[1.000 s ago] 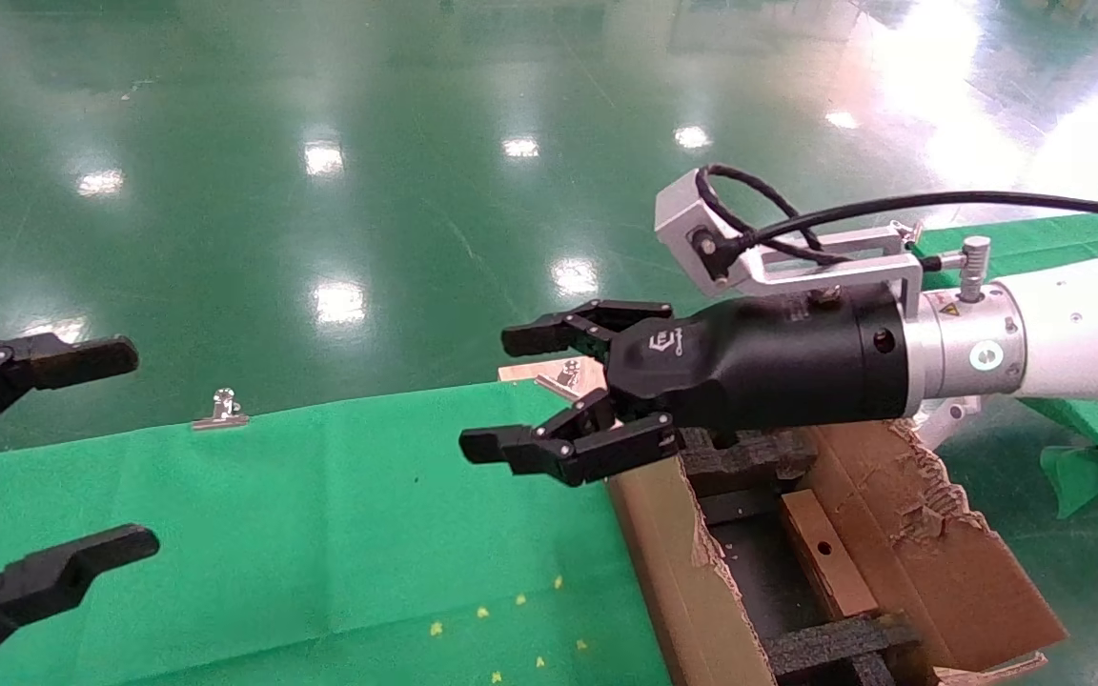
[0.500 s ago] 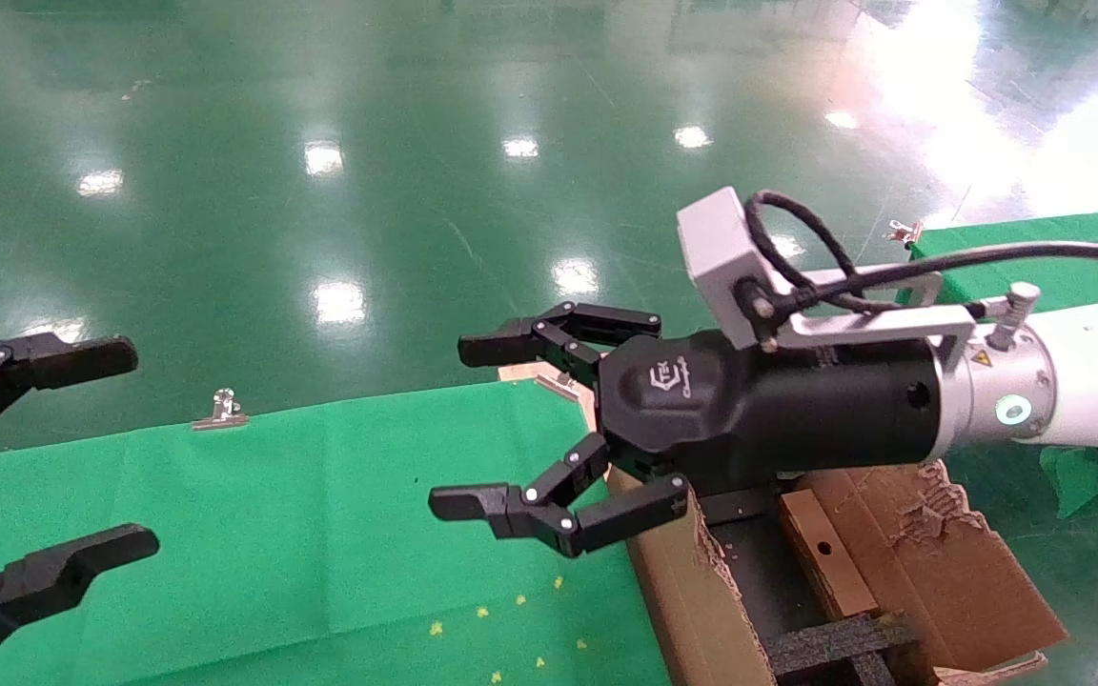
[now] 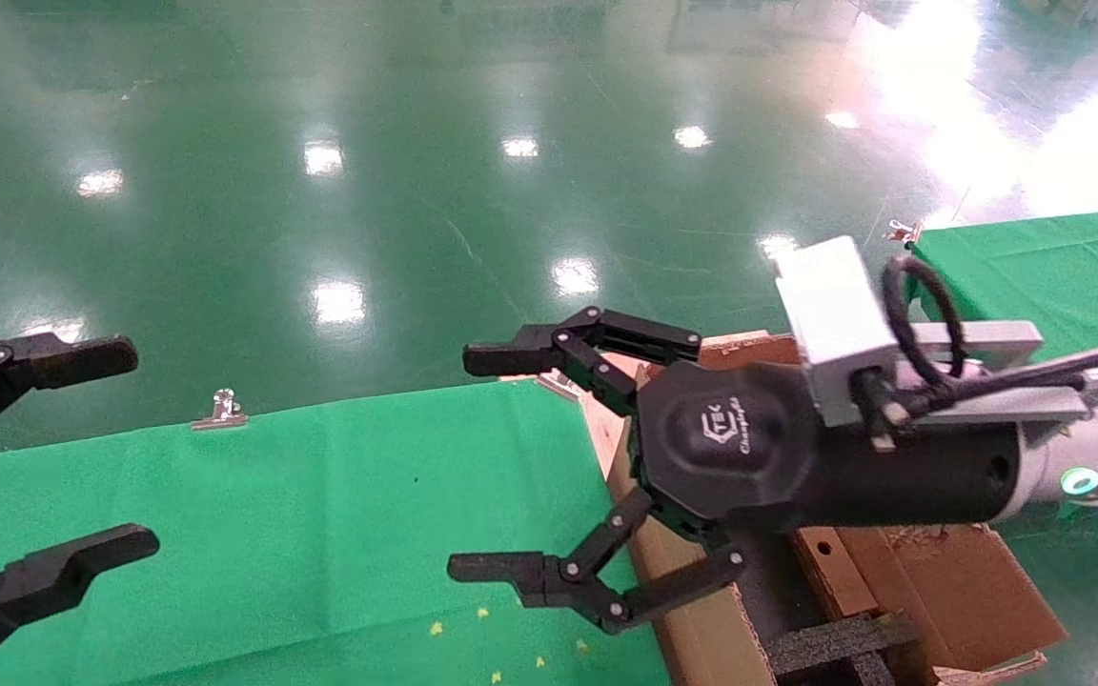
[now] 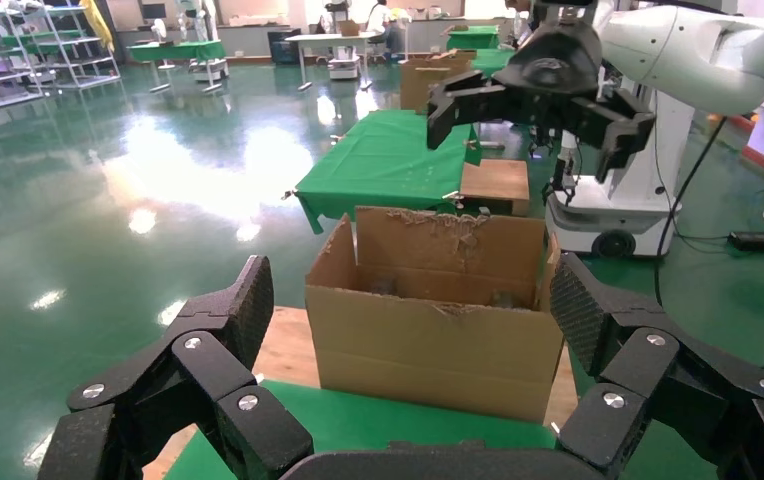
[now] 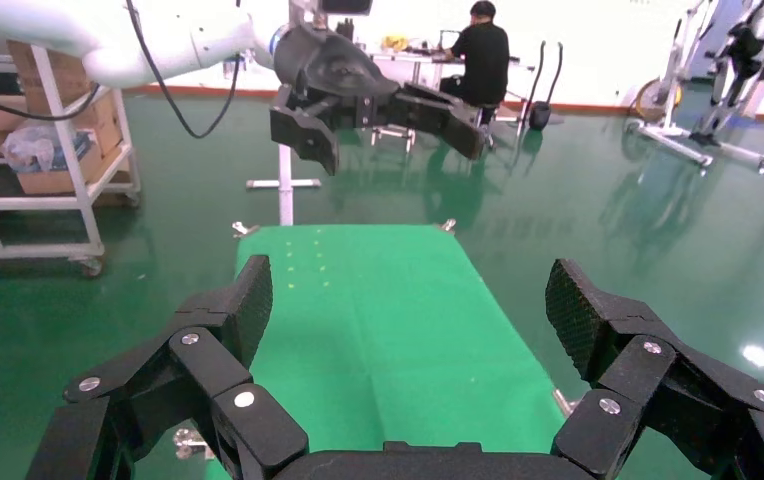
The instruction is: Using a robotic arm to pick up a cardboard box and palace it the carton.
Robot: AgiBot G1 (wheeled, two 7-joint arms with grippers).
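The robotic arm on my right reaches in from the right, and its right gripper (image 3: pixel 466 464) hangs open and empty over the right end of the green cloth table (image 3: pixel 301 495), just left of the carton (image 3: pixel 682 619). The cardboard box (image 3: pixel 830 572), narrow, with a round hole, lies inside the carton between black foam inserts (image 3: pixel 835 643), partly hidden by the gripper body. In the right wrist view the right gripper (image 5: pixel 413 305) has only green cloth between its fingers. The left gripper (image 3: pixel 134 448) is open and empty at the left edge. The left wrist view faces the carton (image 4: pixel 428 340).
The carton stands on a wooden board (image 4: pixel 278 350) off the table's right end, with a torn flap (image 3: pixel 949 581) folded outward. A metal clip (image 3: pixel 222 410) holds the cloth's far edge. A second green table (image 3: pixel 1035 257) is at the far right. Glossy green floor lies beyond.
The right gripper has come up and nearer while rolling, and its fingers have stayed wide open. The left gripper has not moved.
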